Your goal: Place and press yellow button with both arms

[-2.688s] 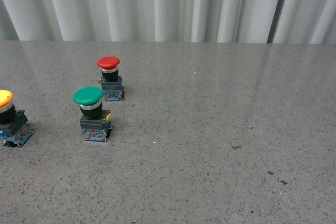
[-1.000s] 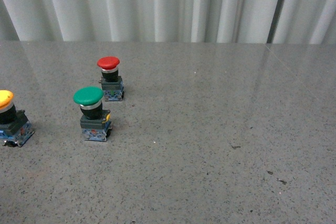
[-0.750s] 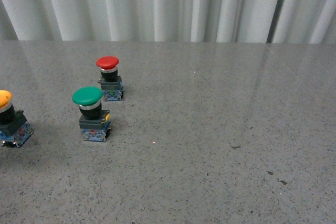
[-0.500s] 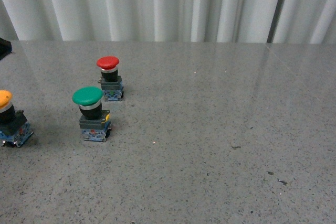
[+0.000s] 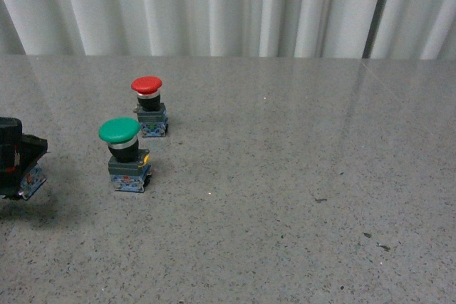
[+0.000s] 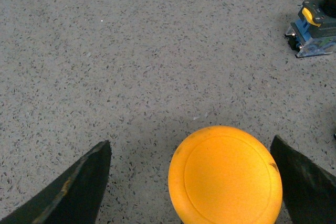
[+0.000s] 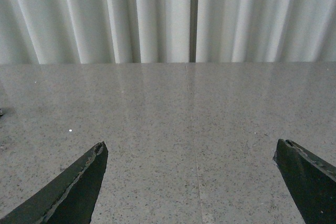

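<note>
The yellow button [image 6: 226,174] fills the lower part of the left wrist view, its wide cap seen from above. It stands between the two fingers of my open left gripper [image 6: 190,142], closer to one finger [image 6: 302,182] than to the other, and nothing grips it. In the front view my left gripper [image 5: 14,151] sits at the far left edge and hides the yellow cap. Only the button's blue-grey base [image 5: 30,178] shows below it. My right gripper [image 7: 189,148] is open over bare table, with nothing between its fingers, and does not show in the front view.
A green-capped button [image 5: 121,153] stands just right of the left gripper; its base [image 6: 315,30] also shows in the left wrist view. A smaller red-capped button [image 5: 148,105] stands behind it. The grey speckled table [image 5: 299,190] ends at a white curtain [image 5: 228,5].
My left gripper has come in from the left edge and down over the yellow button, covering its cap in the front view. The buttons have not moved.
</note>
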You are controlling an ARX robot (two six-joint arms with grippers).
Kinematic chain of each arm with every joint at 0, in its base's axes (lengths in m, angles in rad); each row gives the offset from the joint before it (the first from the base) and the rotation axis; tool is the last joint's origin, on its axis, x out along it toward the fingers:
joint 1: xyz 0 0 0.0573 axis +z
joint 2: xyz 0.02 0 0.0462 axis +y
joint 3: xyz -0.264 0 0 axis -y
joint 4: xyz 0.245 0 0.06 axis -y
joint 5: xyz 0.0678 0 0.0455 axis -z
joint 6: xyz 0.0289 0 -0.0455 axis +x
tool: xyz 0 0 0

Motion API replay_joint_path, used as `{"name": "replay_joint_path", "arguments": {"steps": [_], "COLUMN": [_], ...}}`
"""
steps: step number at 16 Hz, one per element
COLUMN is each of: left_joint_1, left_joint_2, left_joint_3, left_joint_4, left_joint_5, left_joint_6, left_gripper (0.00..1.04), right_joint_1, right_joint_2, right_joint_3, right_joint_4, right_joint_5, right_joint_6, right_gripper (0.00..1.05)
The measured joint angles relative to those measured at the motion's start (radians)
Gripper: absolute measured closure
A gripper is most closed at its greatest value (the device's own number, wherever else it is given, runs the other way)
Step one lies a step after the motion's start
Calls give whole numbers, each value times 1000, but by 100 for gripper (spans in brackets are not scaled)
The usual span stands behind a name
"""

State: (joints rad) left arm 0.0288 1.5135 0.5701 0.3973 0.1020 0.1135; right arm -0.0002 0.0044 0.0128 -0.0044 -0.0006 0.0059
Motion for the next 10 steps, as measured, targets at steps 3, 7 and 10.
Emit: {"name": "replay_joint_path", "arguments": {"steps": [3, 7, 10], "left_joint_1": [1, 1, -89], "left_joint_2": [0, -8, -185], "left_joint_3": [-1, -1, 50], "left_joint_4": [6, -3, -113], "left_joint_5": [3, -2, -76], "left_joint_6": [5, 16, 26], "left_gripper": [47, 63, 73], "right_joint_1": [0, 0, 0], "right_joint_2": [0, 0, 0], "right_joint_3": [0, 0, 0], "right_joint_4": [0, 0, 0], "right_joint_5": [0, 0, 0], "right_joint_6": [0, 0, 0], "right_gripper": [6, 6, 6]}}
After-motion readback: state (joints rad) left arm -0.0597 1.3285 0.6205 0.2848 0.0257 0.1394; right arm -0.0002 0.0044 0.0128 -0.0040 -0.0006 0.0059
